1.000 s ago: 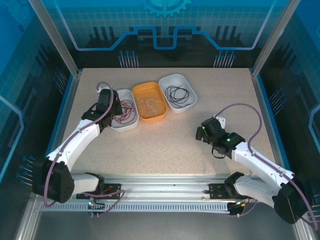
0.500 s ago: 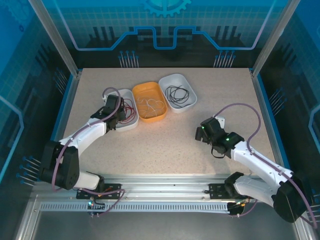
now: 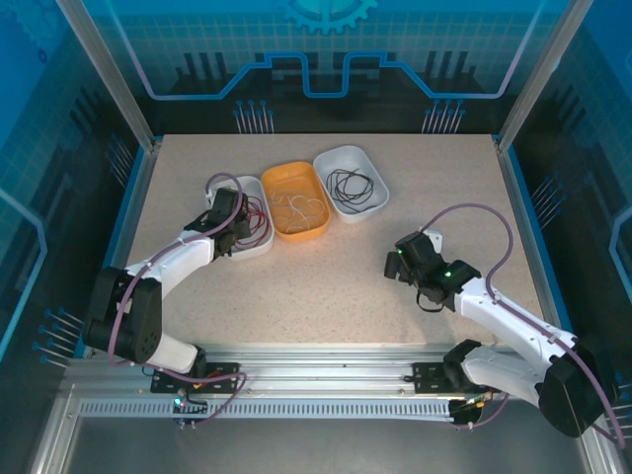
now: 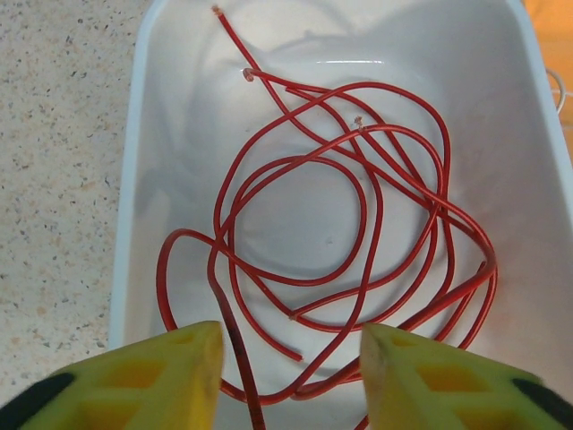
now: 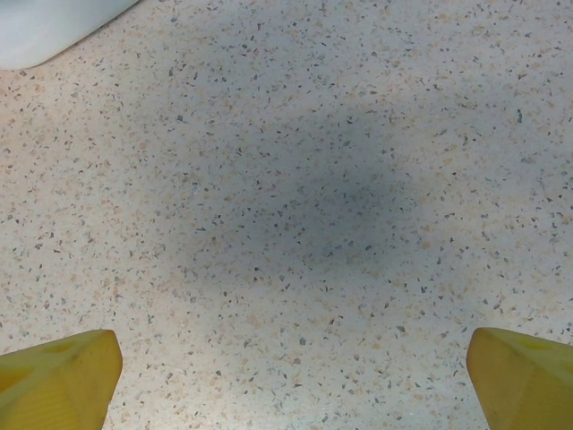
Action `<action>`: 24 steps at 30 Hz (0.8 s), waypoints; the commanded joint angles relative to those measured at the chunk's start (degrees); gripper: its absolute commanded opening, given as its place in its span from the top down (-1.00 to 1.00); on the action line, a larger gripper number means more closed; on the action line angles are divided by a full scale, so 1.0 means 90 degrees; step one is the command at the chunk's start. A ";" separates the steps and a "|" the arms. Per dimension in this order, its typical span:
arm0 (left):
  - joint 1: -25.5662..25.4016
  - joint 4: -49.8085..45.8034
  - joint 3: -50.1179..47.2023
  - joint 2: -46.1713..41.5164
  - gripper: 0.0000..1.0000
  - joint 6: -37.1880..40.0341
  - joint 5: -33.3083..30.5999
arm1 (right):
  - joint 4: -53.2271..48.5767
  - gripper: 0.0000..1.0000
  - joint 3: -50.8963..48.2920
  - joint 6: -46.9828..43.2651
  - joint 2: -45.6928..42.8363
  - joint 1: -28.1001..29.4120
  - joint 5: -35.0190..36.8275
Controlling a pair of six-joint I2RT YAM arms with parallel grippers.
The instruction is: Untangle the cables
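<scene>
A loosely looped red cable [image 4: 363, 215] lies in the left white tray [image 4: 134, 179], also seen from above as the red cable [image 3: 257, 219] in that tray [image 3: 252, 250]. My left gripper [image 4: 291, 345] hangs low over the tray's near end, jaws apart, with one red strand running up beside the left fingertip [image 4: 192, 358]; nothing is pinched. From above, the left gripper [image 3: 240, 225] sits over the tray. A white cable [image 3: 301, 209] lies in the orange tray [image 3: 281, 174], a black cable [image 3: 352, 185] in the right white tray [image 3: 346, 154]. My right gripper [image 3: 393, 262] is open over bare tabletop [image 5: 291, 358].
The three trays stand in a row at the back of the speckled table [image 3: 326, 286]. A corner of a white tray [image 5: 45, 27] shows at the upper left of the right wrist view. Blue walls and metal posts ring the table.
My left gripper has moved down over the red cable, and its jaws have opened. The right arm has barely moved.
</scene>
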 commanded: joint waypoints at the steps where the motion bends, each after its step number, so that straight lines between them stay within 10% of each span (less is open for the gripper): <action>1: 0.0049 -0.0034 0.0162 -0.0020 0.01 0.0009 0.0060 | 0.0001 -0.99 0.0189 -0.0049 0.0009 -0.0101 -0.0012; 7: 0.0049 -0.0269 0.0286 -0.0357 -0.29 0.0060 0.0116 | 0.0002 -0.99 0.0184 -0.0054 0.0008 -0.0099 -0.0019; 12: 0.0048 -0.0622 0.0358 -0.0981 -0.98 0.0062 0.0188 | 0.0026 -0.99 0.0208 -0.0091 -0.0022 -0.0104 -0.0021; 24: 0.0050 -0.1129 -0.0591 -0.3240 -0.99 -0.0106 -0.0626 | -0.0030 -0.99 0.0219 -0.0273 -0.0154 -0.0149 0.0223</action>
